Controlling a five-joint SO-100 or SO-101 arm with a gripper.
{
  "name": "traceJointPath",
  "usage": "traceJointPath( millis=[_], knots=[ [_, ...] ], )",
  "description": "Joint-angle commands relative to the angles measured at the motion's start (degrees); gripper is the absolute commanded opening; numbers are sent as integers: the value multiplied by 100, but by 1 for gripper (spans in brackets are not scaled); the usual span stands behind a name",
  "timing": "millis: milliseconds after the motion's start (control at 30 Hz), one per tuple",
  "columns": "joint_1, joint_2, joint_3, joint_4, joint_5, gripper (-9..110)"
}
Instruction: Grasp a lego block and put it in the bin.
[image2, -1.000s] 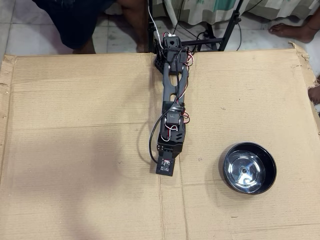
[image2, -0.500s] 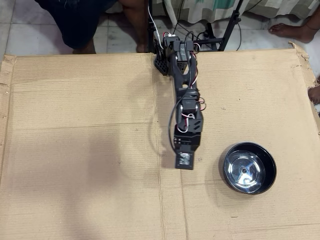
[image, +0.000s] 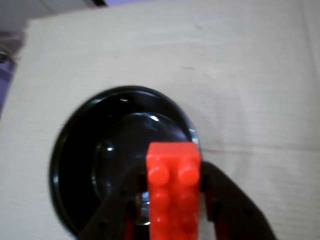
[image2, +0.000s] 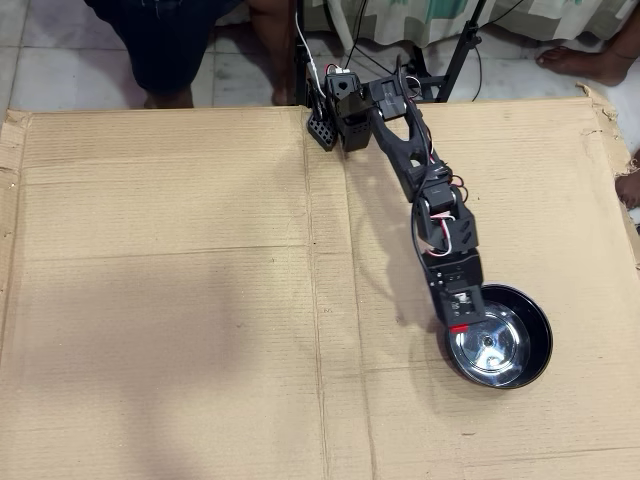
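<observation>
My gripper (image: 172, 200) is shut on the lego block (image: 173, 185), a bright red studded brick held between the black fingers, studs facing the wrist camera. It hangs over the near rim of the bin (image: 75, 160), a shiny dark steel bowl with a black rim. In the overhead view the arm reaches from the top middle down to the right, and the gripper (image2: 459, 327) holds the red lego block (image2: 459, 327) at the left edge of the bin (image2: 520, 350).
A large sheet of brown cardboard (image2: 180, 300) covers the work surface, with creases across it. People's legs and feet (image2: 165, 40) and cables stand beyond its far edge. The arm's base (image2: 340, 100) sits at the cardboard's top middle.
</observation>
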Motion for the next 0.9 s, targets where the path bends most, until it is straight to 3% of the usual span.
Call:
traceJointPath(
  millis=[0,500,733,867],
  knots=[
    [-237,334,-264,-281,132,0],
    [-694,-431,-272,-2355,694,0],
    [-677,-448,-255,-2399,765,1],
    [-677,-439,-246,-2399,738,13]
  ],
)
